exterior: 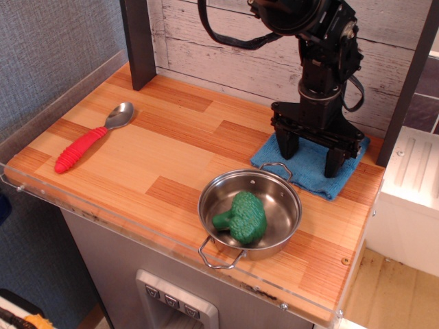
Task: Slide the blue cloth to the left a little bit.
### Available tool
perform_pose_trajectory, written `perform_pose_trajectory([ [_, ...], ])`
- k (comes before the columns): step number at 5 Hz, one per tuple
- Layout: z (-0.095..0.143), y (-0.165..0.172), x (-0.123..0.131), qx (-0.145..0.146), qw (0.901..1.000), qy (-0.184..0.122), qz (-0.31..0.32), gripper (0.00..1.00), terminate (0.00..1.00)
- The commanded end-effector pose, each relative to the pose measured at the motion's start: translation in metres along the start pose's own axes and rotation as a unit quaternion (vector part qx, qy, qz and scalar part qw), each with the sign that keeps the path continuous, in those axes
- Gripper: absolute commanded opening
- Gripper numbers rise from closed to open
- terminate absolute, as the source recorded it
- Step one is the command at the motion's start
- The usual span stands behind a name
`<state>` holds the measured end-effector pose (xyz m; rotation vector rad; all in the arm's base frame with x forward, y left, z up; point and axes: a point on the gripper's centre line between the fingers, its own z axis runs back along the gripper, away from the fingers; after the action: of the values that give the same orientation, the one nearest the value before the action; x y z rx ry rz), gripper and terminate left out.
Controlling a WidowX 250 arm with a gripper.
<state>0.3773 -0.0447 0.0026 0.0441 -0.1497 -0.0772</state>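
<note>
The blue cloth (309, 166) lies flat at the back right of the wooden table, behind the steel pan (250, 209). My black gripper (311, 153) points straight down over the cloth with its two fingers spread wide. The left finger (287, 145) and the right one (334, 162) reach down to the cloth's surface. Nothing is held between them. The arm hides the cloth's far edge.
The steel pan holds a green broccoli (241, 217) right in front of the cloth. A red-handled spoon (91, 138) lies at the far left. A dark post (139, 42) stands at the back left, and a white plank wall (226, 48) runs behind.
</note>
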Motion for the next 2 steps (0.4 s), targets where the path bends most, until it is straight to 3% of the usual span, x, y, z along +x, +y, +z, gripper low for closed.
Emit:
perform_pose_trajectory([
  [1,-0.012,0.096,-0.02,0.037,0.996,0.042,0.07,1.0,0.0],
  [2,-0.012,0.12,-0.024,0.041,0.995,0.05,0.077,1.0,0.0],
])
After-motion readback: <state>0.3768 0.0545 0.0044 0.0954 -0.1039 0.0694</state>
